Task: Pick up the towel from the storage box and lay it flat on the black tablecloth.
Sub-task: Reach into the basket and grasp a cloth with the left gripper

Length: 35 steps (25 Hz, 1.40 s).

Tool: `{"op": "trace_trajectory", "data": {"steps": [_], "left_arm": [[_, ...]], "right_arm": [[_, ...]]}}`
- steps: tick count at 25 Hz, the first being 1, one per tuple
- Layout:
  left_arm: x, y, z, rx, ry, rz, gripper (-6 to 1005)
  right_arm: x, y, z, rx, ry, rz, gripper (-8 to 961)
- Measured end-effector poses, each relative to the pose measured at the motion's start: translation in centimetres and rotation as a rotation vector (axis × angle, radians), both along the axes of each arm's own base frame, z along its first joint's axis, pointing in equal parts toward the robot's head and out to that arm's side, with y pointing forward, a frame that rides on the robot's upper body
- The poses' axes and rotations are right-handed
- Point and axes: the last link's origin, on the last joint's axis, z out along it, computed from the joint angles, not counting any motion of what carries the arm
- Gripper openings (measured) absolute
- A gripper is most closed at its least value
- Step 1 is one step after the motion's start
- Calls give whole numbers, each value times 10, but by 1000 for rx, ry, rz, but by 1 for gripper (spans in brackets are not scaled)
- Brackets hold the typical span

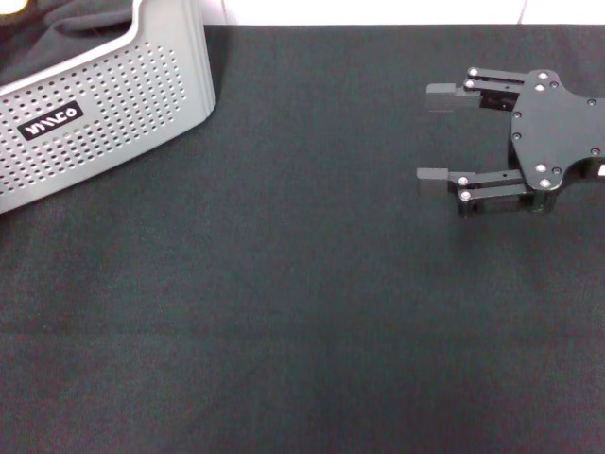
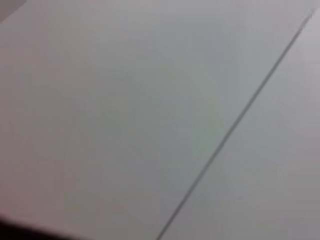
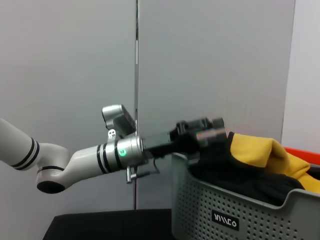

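The storage box (image 1: 99, 113) stands at the far left corner of the black tablecloth (image 1: 302, 322), its perforated grey wall and black label with white lettering turned toward the robot, and only part of it falls inside the head view. From the right wrist view the box (image 3: 235, 210) is seen side-on, heaped above its rim: the towel (image 3: 260, 152) lies in it with its yellow-orange face bulging up over the top, bunched together with a dark black fabric bundle (image 3: 235, 172) that spreads below and beside it. The left gripper (image 3: 202, 135) reaches in over the box's rim at the end of its white and silver arm, its tip down against the dark fabric just beside the yellow fold; whether its jaws are parted or closed on anything cannot be told, since the cloth hides the tips. The left wrist view gives only a pale blank surface crossed by a thin dark line. The right gripper (image 1: 437, 137) hovers on the right side over the tablecloth, well apart from the box, pointing toward the robot's left with its jaws spread wide and nothing between them. The cloth under it lies flat and smooth, with a strip of white surface showing along its far edge
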Motion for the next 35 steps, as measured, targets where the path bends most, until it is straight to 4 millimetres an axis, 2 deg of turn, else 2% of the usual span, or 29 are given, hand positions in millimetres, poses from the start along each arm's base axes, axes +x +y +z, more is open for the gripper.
{"op": "trace_trajectory", "data": {"steps": [3,7,14,23,35], "left_arm": [[10,-6,9,37,-23,-80,565],[9,-8,8,30,-35,-83,692],[1,-11,2,-10,-53,-35,693],[-5,0,-13,-72,-72,36,693],[-11,-4,-9,-58,-83,59,693]], "right_arm": [[0,0,-1,-1,0,6,814],[0,1,0,8,1,10,814],[-1,2,2,20,4,16,814],[-2,3,2,26,5,17,813],[-2,5,4,32,5,16,812]]}}
